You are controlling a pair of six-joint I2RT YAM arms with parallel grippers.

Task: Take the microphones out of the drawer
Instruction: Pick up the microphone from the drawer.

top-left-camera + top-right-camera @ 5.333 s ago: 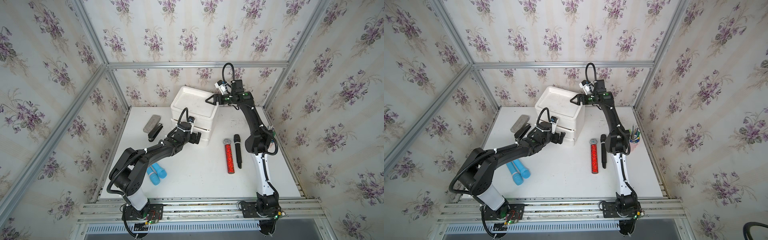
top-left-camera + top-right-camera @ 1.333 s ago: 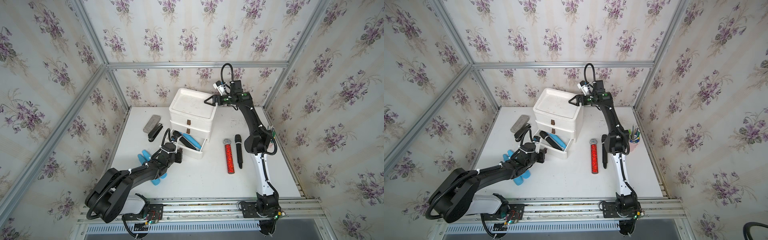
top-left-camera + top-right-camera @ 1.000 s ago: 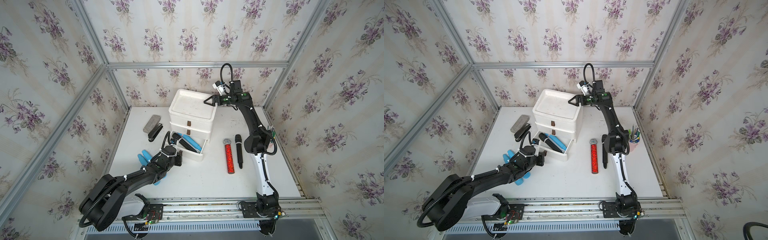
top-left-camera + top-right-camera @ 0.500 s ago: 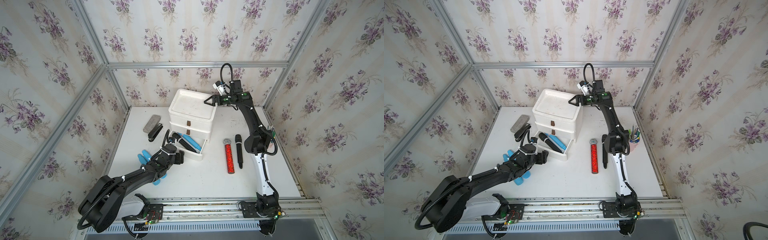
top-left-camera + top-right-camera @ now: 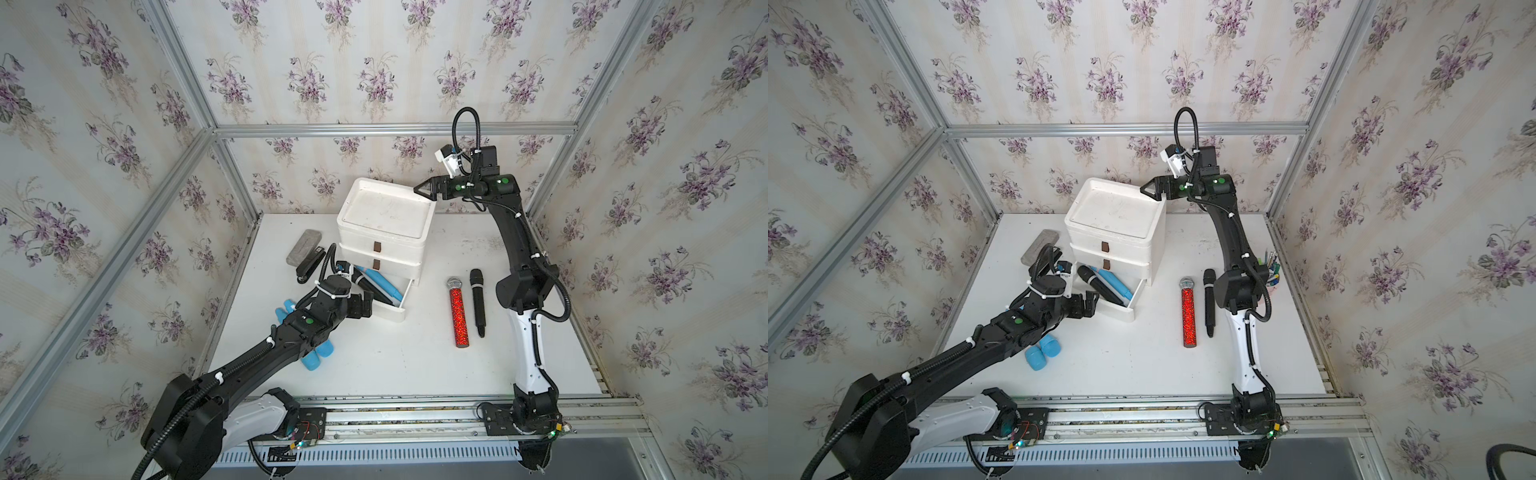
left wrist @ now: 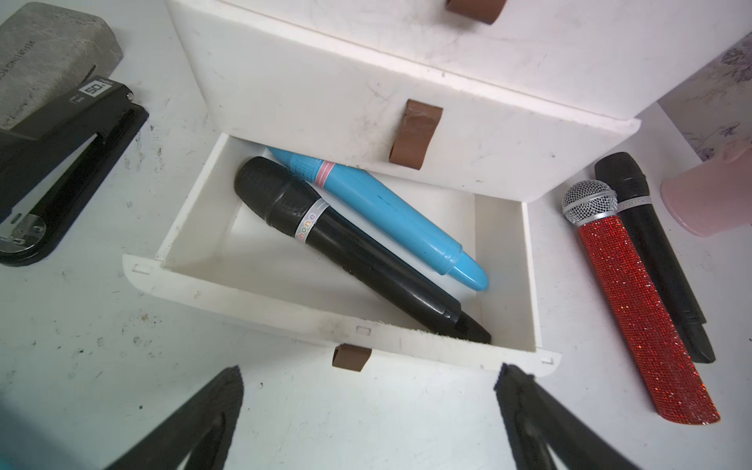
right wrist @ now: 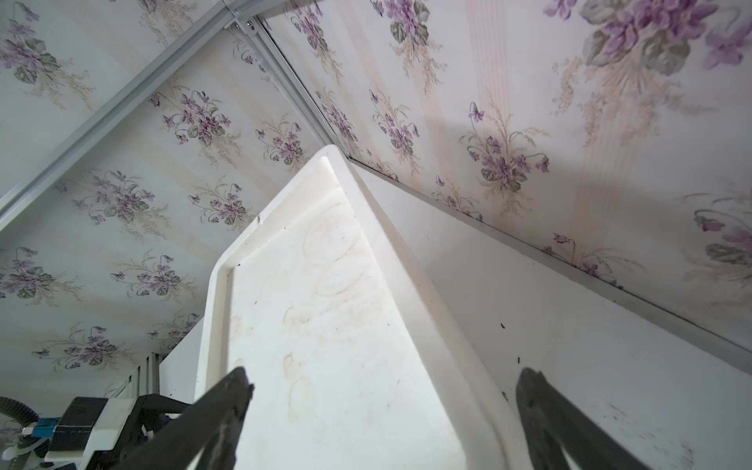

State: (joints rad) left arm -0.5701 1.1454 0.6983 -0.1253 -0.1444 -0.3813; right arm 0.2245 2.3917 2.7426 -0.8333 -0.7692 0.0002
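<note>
The bottom drawer (image 6: 285,309) of a white three-drawer chest (image 5: 384,212) stands pulled out. A black microphone (image 6: 346,248) and a blue microphone (image 6: 378,203) lie slantwise inside it, both also visible in both top views. My left gripper (image 6: 368,374) (image 5: 368,301) is open just in front of the drawer's brown pull tab (image 6: 352,357), holding nothing. My right gripper (image 7: 384,378) (image 5: 422,189) is open at the chest's back right top corner, its fingers on either side of the top's rim.
Right of the chest lie a red glitter microphone (image 5: 458,316) and a black microphone (image 5: 478,301). A stapler (image 5: 309,268) and grey block (image 5: 303,247) lie left of it. Blue cylinders (image 5: 318,359) sit under my left arm. A pink cup (image 6: 712,195) stands by the right wall.
The bottom drawer went from shut to pulled out. In the last second my left gripper opened and let go of the pull tab. The right arm stayed at the chest's top.
</note>
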